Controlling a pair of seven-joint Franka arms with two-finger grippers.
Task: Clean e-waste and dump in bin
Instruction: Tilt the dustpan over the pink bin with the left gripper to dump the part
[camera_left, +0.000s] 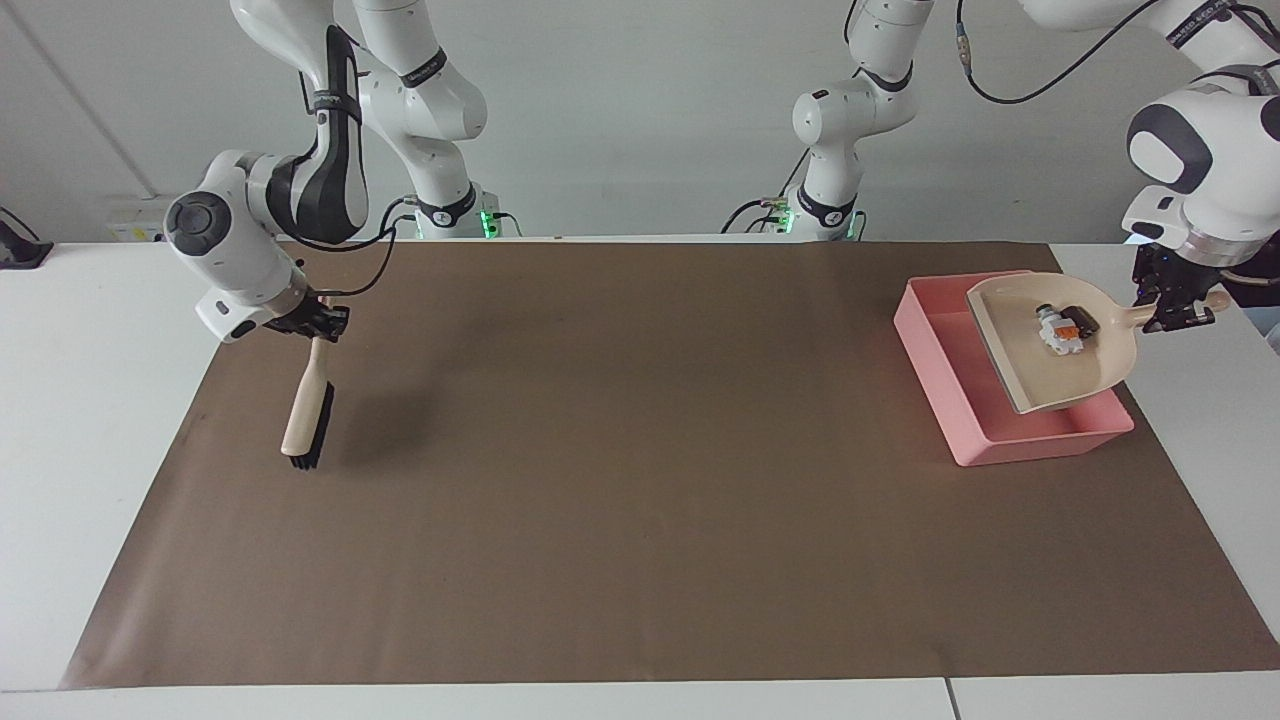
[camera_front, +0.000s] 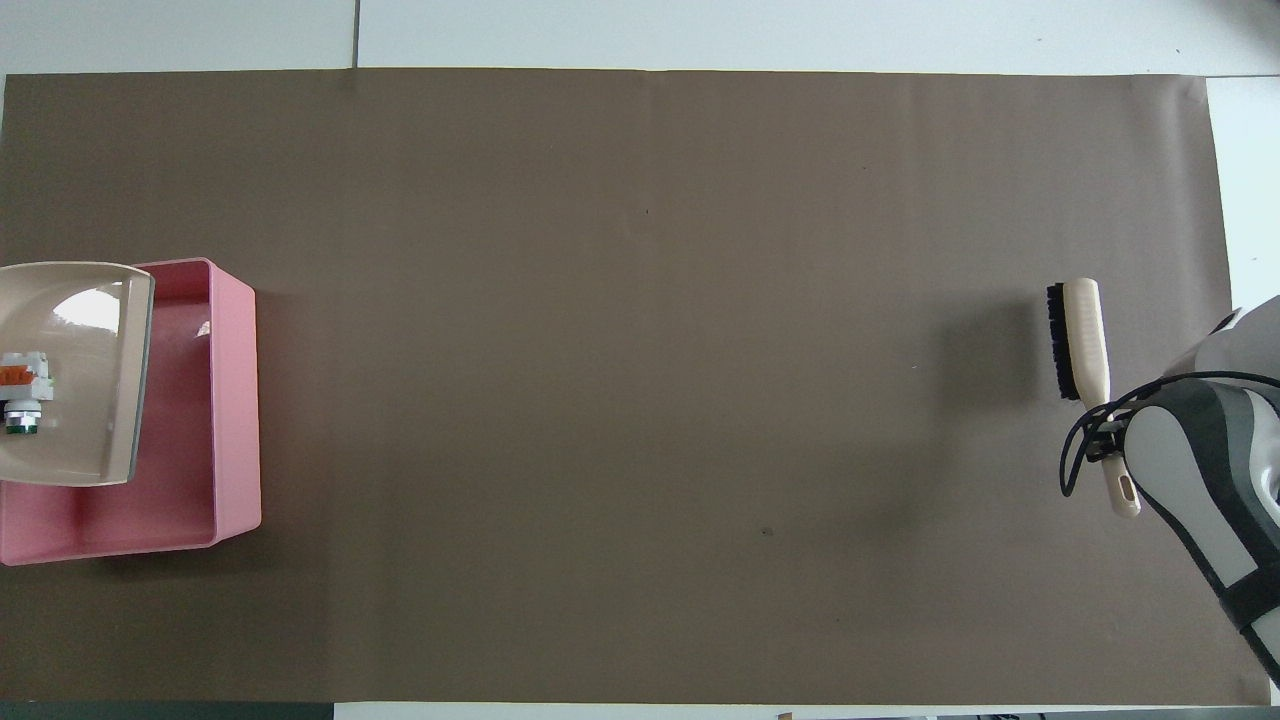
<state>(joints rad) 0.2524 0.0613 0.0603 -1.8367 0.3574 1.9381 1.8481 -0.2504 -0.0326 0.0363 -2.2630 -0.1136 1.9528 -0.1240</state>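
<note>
left gripper (camera_left: 1172, 305) clamped on the dustpan (camera_left: 1060, 355) handle, held up over the bin (camera_left: 960, 400) | e-waste (camera_left: 1062, 328) lying in the pan | bin on the brown mat (camera_left: 640, 480) at the left arm's end of the table | right gripper (camera_left: 318, 322) clenched on the brush (camera_left: 307, 420), bristles down, at the right arm's end

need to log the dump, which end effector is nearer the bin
Left. The left end effector holds the dustpan over the bin; the right end effector holds the brush at the right arm's end.
</note>
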